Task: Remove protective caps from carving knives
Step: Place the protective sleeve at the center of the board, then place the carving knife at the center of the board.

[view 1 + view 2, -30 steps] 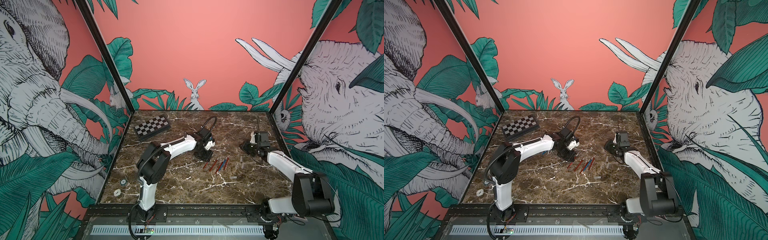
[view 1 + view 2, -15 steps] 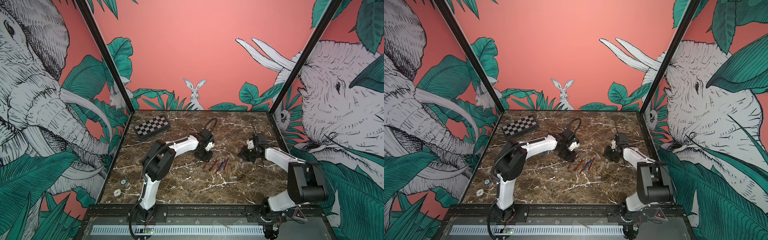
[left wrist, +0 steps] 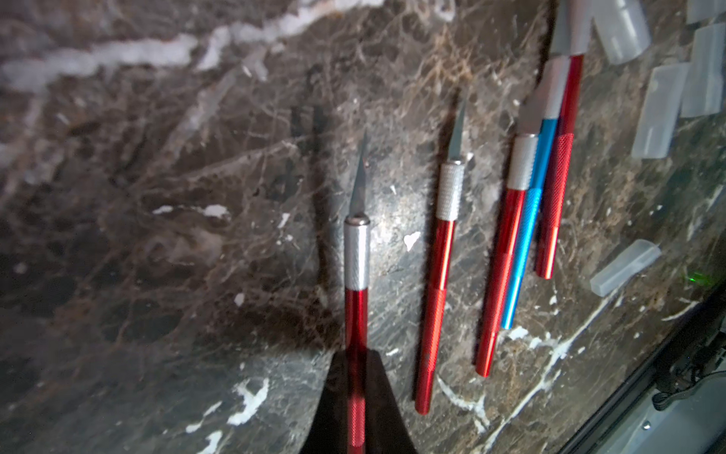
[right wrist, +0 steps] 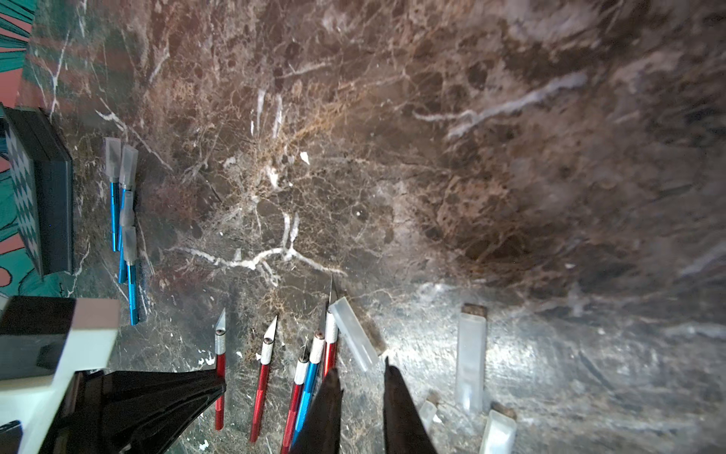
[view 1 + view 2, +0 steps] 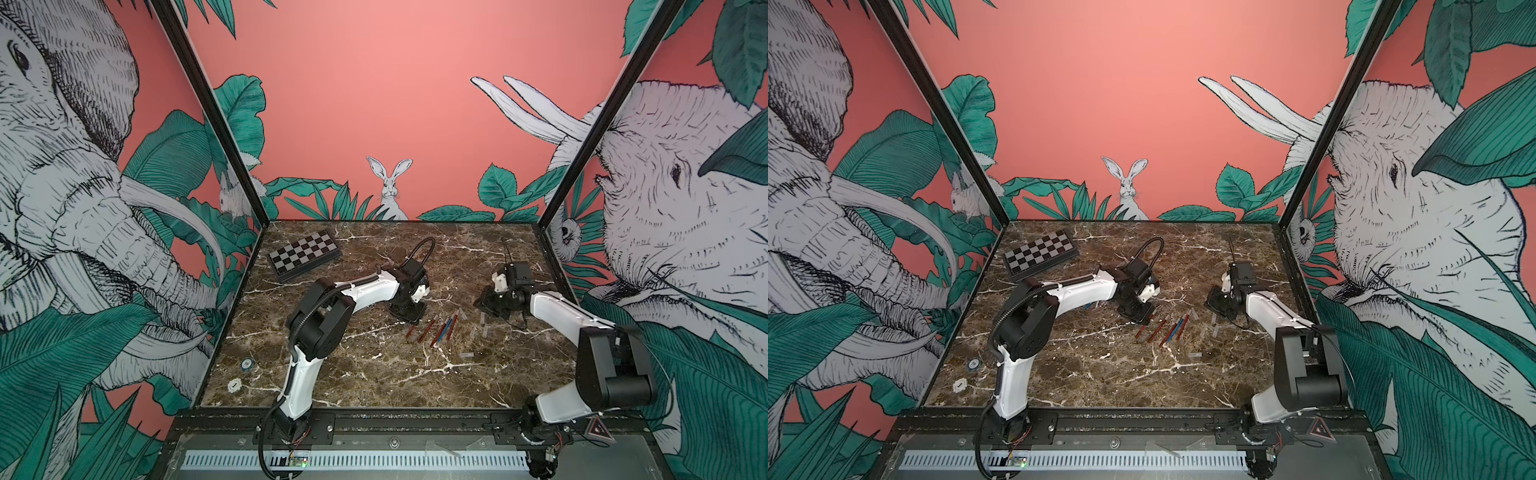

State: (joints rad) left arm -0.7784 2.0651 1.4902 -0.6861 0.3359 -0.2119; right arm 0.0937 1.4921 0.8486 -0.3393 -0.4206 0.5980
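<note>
My left gripper [image 3: 356, 355] is shut on the red handle of a carving knife [image 3: 356, 251] whose blade is bare, low over the marble. Beside it lie another bare red knife [image 3: 440, 275] and a tight group of two red and one blue [image 3: 526, 236]; the row shows in both top views [image 5: 436, 328] [image 5: 1165, 328]. Loose protective caps [image 3: 660, 114] [image 5: 478, 328] lie to the right of the row. My right gripper [image 4: 361, 373] hovers open by a small gap over the marble, with one clear cap [image 4: 353, 338] just past its tips. Several capped blue knives [image 4: 123, 204] lie near the board.
A checkered black-and-silver board [image 5: 303, 255] sits at the back left. Two small round discs [image 5: 246, 364] [image 5: 234, 385] lie near the left edge. A single cap [image 5: 466, 355] lies nearer the front. Painted walls enclose the table on three sides.
The right gripper has dropped lower towards the loose caps and its jaws have parted slightly. The left gripper has stayed shut on the red knife in place.
</note>
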